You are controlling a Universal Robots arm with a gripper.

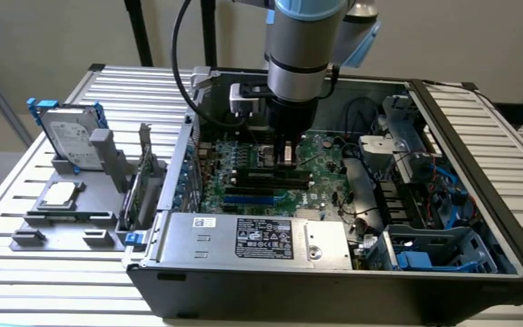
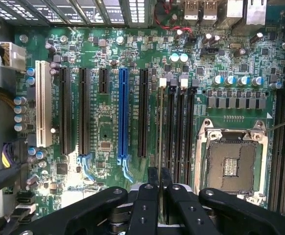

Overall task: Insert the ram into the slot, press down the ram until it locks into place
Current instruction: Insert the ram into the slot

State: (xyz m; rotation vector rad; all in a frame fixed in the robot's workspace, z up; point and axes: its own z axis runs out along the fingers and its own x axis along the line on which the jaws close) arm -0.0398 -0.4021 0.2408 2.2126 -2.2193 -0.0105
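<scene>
- Now, the end effector (image 2: 159, 177) is clenched on the ram (image 2: 160, 127). We see the thin stick from its edge.
- The ram hangs right over the black slots (image 2: 180, 127) beside the big square chip holder (image 2: 230, 164). It runs the same way as they do. I cannot tell if it touches the slot (image 2: 166, 122).
- If the ram sits a bit to one side, it could land on the wall between two slots and jam.
- If it tips in the grip, one end could go in while the other end does not.
- If the little end clips are shut, it may not lock.
- Count: two rams, four black slots in this row as far as I can see, one blue socket (image 2: 123, 115), one white socket (image 2: 43, 103), one end effector.
</scene>
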